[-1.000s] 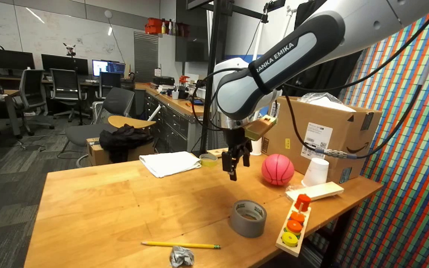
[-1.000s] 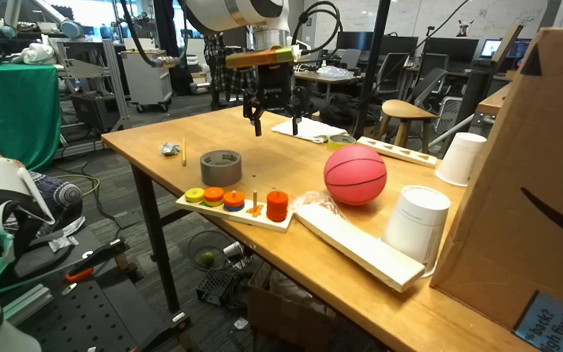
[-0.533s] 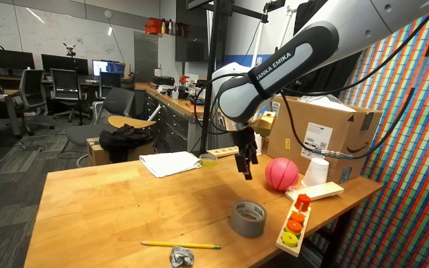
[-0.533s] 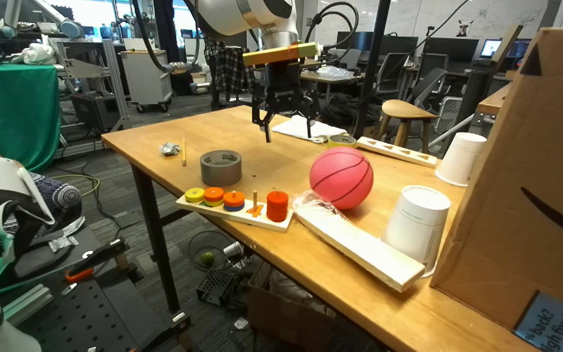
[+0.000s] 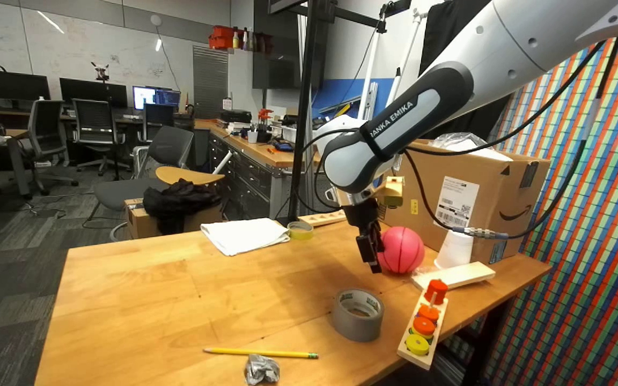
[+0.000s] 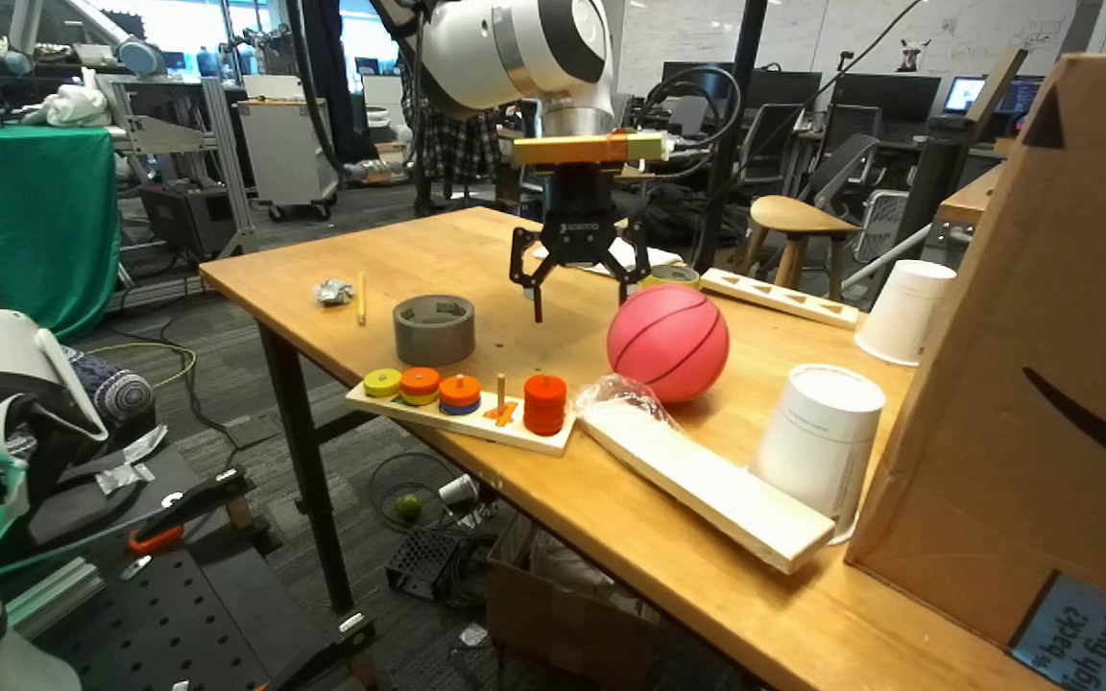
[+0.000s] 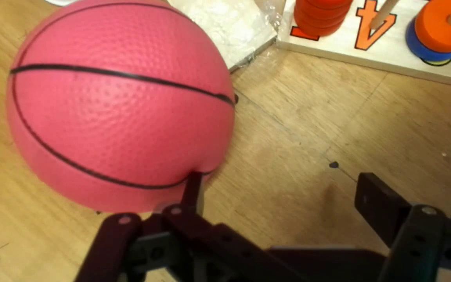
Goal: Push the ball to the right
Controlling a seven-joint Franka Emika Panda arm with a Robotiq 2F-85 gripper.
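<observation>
The ball (image 5: pixel 404 250) is pinkish-red with dark seam lines and rests on the wooden table. In an exterior view it (image 6: pixel 668 345) sits by the plastic-wrapped end of a pale wooden plank (image 6: pixel 707 488). My gripper (image 6: pixel 580 305) is open with nothing between its fingers, low over the table beside the ball. In the wrist view, the ball (image 7: pixel 119 105) fills the upper left, and the left finger of the gripper (image 7: pixel 282 183) appears to press into its lower edge. The right finger is apart from it, over bare table.
A peg board with coloured rings (image 6: pixel 481 428) and a grey tape roll (image 6: pixel 434 344) lie near the table edge. A white cup (image 6: pixel 817 446) and a large cardboard box (image 6: pixel 1014 384) stand beyond the plank. A white cloth (image 5: pixel 247 236) and a pencil (image 5: pixel 260 353) lie farther off.
The gripper has come down and moved up to the ball, staying open. The ball has shifted a little toward the plank, mostly in the earlier half second.
</observation>
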